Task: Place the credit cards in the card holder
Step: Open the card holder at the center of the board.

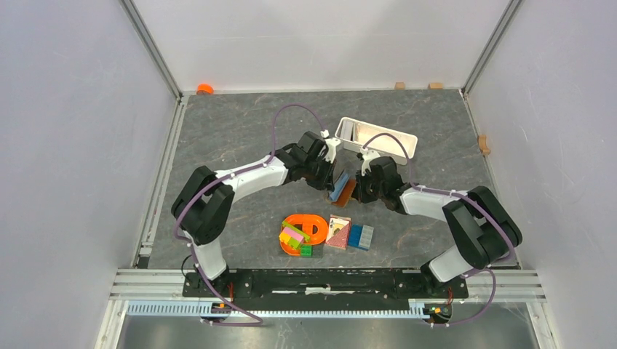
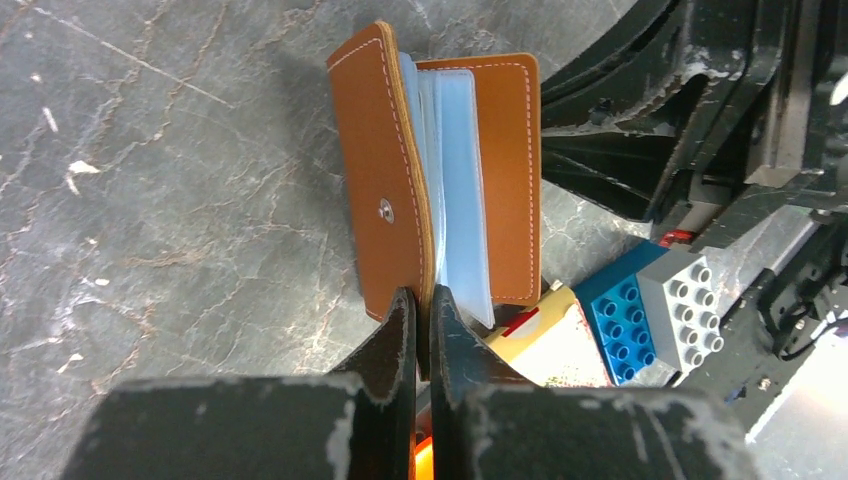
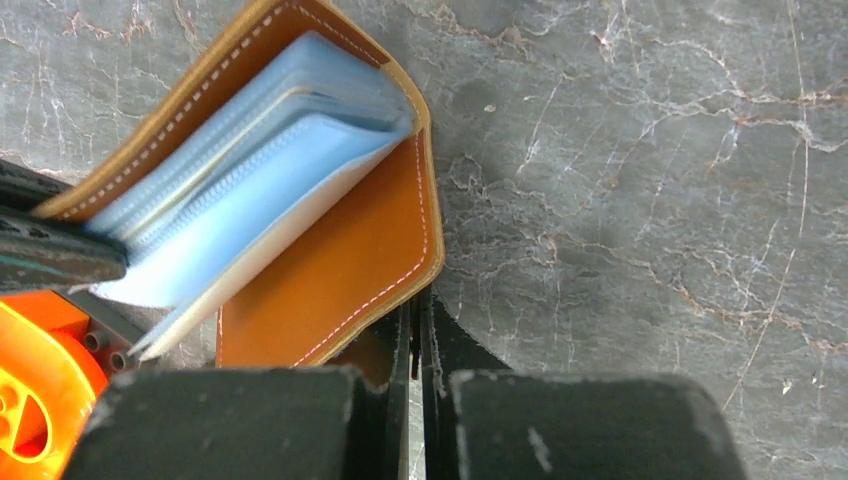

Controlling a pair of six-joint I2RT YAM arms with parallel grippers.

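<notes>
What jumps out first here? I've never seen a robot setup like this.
At the centre, a brown card holder is held open from both sides: the left tool pinches one cover, the right tool the other, with pale blue sleeves fanned inside. On its near side sits a bright orange toy; on its far side, a white tray.

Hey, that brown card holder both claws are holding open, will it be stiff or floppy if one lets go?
Likely floppy at the fold: the card holder is spread open with the left claw and right claw each pinching a cover. Its clear sleeves fan loosely, so they may flip or sag. It looks thin, so probably light.
</notes>
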